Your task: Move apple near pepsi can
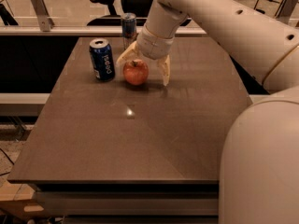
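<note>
The red-orange apple (136, 72) sits on the dark table (140, 139) toward the far left. The dark blue pepsi can (102, 59) stands upright just left of it, a small gap apart. My gripper (143, 66) hangs over the apple from behind, open. One finger (126, 55) stands at the apple's upper left and the other finger (165, 70) to its right. Neither finger touches the apple.
A slimmer blue-and-silver can (129, 29) stands near the table's far edge behind the gripper. My large white arm (243, 36) and body fill the right side. An office chair (105, 3) and a railing are beyond the table.
</note>
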